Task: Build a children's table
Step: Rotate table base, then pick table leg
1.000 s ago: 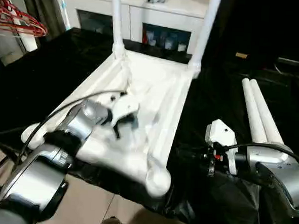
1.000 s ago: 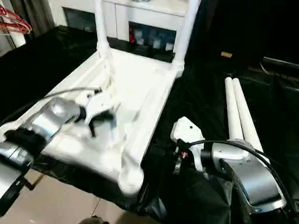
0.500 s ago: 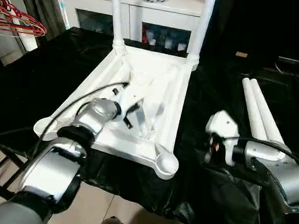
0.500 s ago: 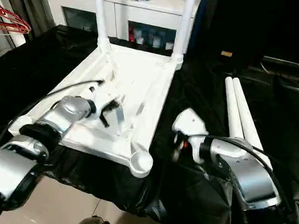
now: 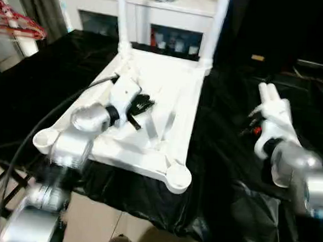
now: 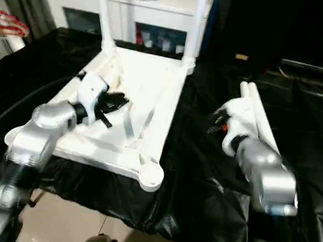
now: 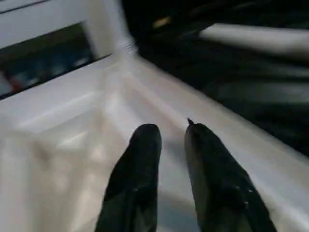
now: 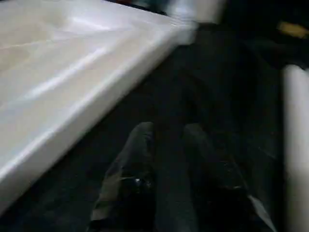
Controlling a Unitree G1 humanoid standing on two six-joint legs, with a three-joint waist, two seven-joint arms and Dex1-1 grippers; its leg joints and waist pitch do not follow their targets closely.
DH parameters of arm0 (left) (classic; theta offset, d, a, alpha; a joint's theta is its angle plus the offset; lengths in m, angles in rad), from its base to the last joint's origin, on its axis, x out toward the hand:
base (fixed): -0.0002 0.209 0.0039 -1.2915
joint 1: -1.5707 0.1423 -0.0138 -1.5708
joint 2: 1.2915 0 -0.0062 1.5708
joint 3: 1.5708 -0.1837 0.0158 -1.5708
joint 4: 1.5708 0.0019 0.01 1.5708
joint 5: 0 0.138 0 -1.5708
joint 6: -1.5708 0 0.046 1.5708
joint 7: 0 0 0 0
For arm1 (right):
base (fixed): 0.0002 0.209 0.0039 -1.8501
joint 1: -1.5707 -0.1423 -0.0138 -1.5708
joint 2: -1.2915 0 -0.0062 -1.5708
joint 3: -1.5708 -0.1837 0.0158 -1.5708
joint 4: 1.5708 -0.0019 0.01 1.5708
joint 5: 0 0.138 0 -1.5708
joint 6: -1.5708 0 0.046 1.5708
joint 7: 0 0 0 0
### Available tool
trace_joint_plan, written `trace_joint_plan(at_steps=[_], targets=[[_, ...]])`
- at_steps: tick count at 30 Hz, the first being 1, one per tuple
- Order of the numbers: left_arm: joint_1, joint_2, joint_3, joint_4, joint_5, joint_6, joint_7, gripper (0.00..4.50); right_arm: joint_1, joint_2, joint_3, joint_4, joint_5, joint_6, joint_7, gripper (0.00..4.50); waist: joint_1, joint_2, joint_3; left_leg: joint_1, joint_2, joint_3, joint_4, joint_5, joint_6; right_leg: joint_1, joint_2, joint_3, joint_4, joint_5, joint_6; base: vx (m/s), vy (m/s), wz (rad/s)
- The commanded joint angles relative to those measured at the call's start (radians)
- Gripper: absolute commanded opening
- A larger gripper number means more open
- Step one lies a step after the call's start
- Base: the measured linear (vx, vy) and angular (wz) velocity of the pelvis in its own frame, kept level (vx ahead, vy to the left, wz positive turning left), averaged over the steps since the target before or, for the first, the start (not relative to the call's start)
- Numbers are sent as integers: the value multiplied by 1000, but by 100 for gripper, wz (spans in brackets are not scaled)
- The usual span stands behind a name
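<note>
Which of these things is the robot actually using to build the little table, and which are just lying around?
Part of the job:
- upturned white tabletop
- two legs standing in its far sockets
- two loose legs on the black cloth

Just lying about:
- white cabinet
- red hangers

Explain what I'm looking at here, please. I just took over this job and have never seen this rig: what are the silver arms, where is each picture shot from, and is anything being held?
This is a two-armed humanoid robot. The two wide pictures come from its head, looking down past its silver forearms. The other two are from cameras on its wrists, looking along the black fingers.

On the black-covered surface lies the white table top, upside down, with two legs already standing in its far corner sockets. Two loose legs lie to the right.

The left gripper is above the table top's ribbed underside, fingers slightly apart, holding nothing. The right gripper is over the black cover beside the loose legs, also holding nothing. A white cabinet stands behind.
</note>
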Motion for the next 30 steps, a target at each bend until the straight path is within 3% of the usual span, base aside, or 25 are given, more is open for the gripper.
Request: trace_joint_plan(at_steps=[1,3,7,15,23,26,27,30], targets=[[9,0,-19,-45,-9,28,-10,140,-14,-1,-27,25,-12,23,-37,144,-12,-8,-72,23,49,-19,-76,-254,-36,35,-75,48,-77,-291,-141,0,0,0],[28,-22,-43,-89,-13,40,-7,158,-50,0,-54,69,-5,-4,-62,161,-18,-11,-74,21,47,-19,-76,-242,-34,39,-75,48,-78,-289,-124,0,0,0],[52,-33,-73,-164,-44,69,-44,186,-91,-1,-84,115,-3,29,-97,195,-29,-13,-74,20,45,-17,-73,-224,-29,41,-74,48,-77,-271,-133,0,0,0],[85,-5,-132,-292,-74,141,-117,240,-155,-64,-49,237,-48,100,-94,260,-47,-15,-75,18,42,-14,-68,-195,-20,46,-68,45,-73,-254,-141,0,0,0],[99,-1,-141,-343,-92,184,-124,318,-198,-77,-49,336,-47,102,-84,333,-46,-18,-75,19,42,-11,-64,-179,-12,46,-67,46,-72,-244,-152,0,0,0],[104,7,-148,-354,-89,189,-125,328,-212,-88,-28,364,-67,139,-91,341,-47,-18,-74,19,40,-10,-64,-178,-11,46,-64,45,-73,-240,-155,0,0,0],[107,19,-159,-352,-72,184,-122,350,-237,-113,24,417,-101,190,-84,369,-47,-17,-75,22,39,-12,-63,-180,-14,45,-63,43,-72,-249,-156,0,0,0],[107,22,-161,-351,-69,186,-122,365,-244,-114,29,435,-100,195,-74,378,-45,-19,-73,19,39,-9,-63,-186,-18,47,-66,46,-75,-261,-146,0,0,0]])
